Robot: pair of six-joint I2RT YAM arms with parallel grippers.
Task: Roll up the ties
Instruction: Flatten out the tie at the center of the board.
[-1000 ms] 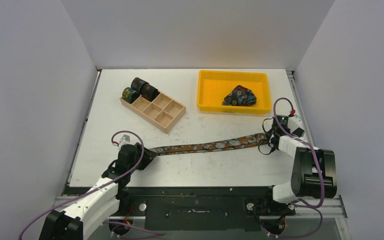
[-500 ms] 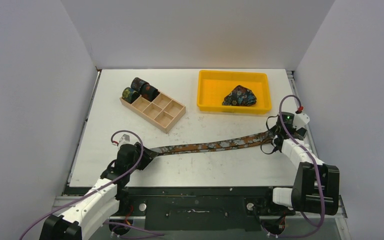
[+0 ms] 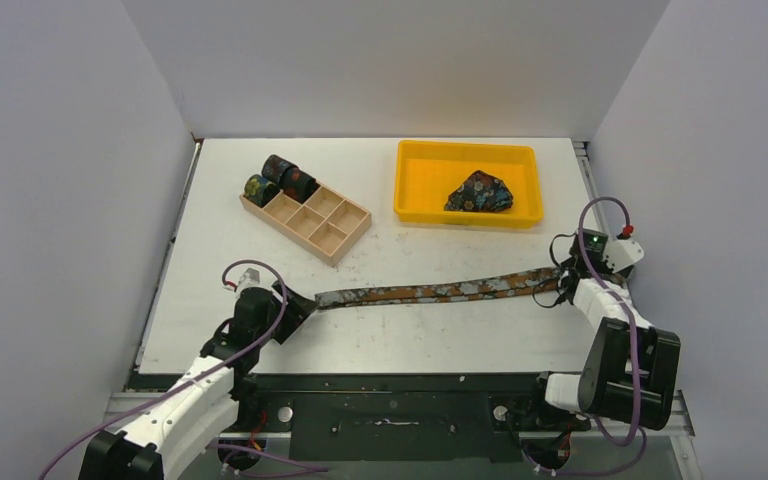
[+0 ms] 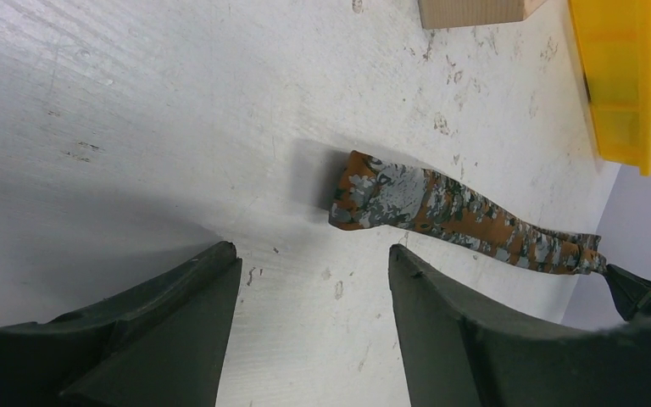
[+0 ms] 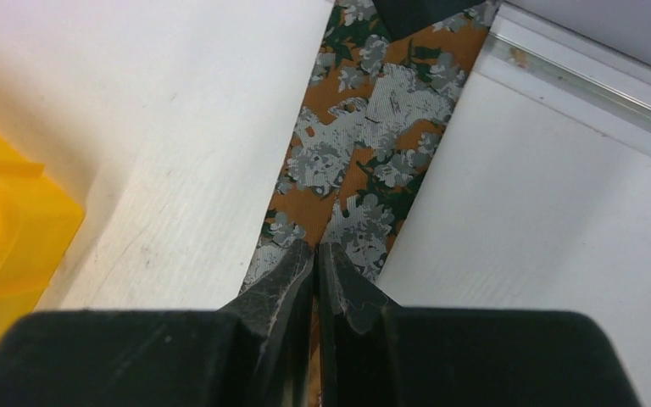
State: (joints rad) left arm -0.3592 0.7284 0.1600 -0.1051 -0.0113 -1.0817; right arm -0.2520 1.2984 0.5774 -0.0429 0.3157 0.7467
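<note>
A long brown-rust tie with grey-blue speckles [image 3: 430, 292] lies stretched across the table. My right gripper [image 3: 558, 283] is shut on its wide end near the table's right edge; the right wrist view shows the closed fingertips [image 5: 316, 248] pinching the fabric [image 5: 364, 144]. My left gripper [image 3: 295, 305] is open and empty. In the left wrist view the tie's narrow end [image 4: 364, 193] lies on the table just beyond the gripper [image 4: 312, 250], not touching it. Three rolled ties [image 3: 278, 178] stand in the wooden box. A blue floral tie [image 3: 480, 192] lies bunched in the yellow tray.
The wooden compartment box [image 3: 322, 225] stands at the back left and the yellow tray [image 3: 420, 215] at the back right. A metal rail [image 5: 585, 93] runs along the table's right edge, close to my right gripper. White walls enclose the table.
My right gripper has moved right towards the table edge, pulling the tie with it. The narrow end has slid right, out from my left gripper, which has stayed put.
</note>
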